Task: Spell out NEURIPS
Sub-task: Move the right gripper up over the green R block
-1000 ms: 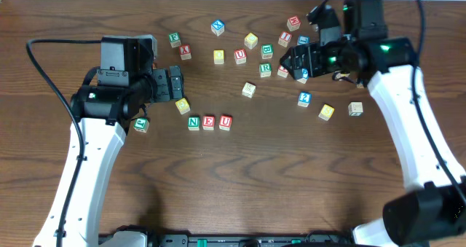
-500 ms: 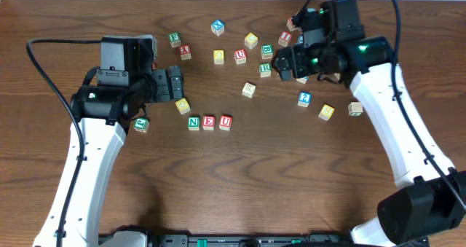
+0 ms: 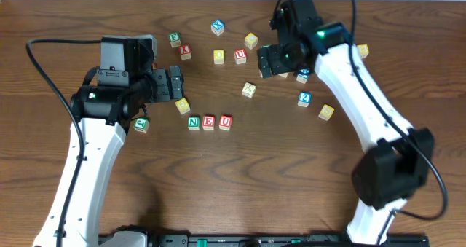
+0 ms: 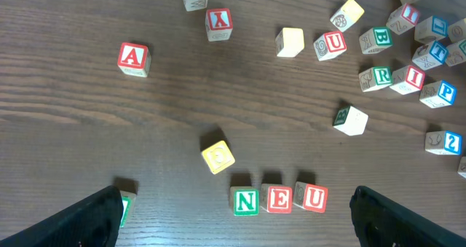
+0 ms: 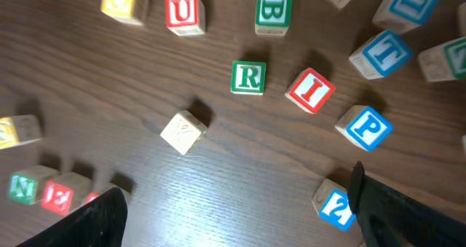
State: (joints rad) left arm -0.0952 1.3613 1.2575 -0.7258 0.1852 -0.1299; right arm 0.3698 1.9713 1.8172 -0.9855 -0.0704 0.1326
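Green N (image 3: 194, 122), red E (image 3: 209, 122) and red U (image 3: 226, 122) stand side by side in a row; the left wrist view shows N (image 4: 245, 201), E (image 4: 279, 198) and U (image 4: 314, 197). Green R (image 5: 248, 78), red I (image 5: 311, 90) and blue P (image 5: 366, 129) lie in the loose cluster. A blue cube (image 5: 336, 207) bears a mark like an S or 2. My right gripper (image 5: 240, 225) hangs open and empty over the cluster (image 3: 268, 60). My left gripper (image 3: 177, 85) is open and empty above the row (image 4: 237, 231).
Loose cubes are scattered at the back: red A (image 3: 185, 52), a second red U (image 3: 239, 56), green B (image 5: 273, 12), a plain pale cube (image 3: 249, 89). A yellow cube (image 3: 183, 106) and a green cube (image 3: 141, 124) lie by the left gripper.
The right arm has swung left across the back of the table, over the cluster holding R, I and P. The left arm and the N-E-U row have not moved.
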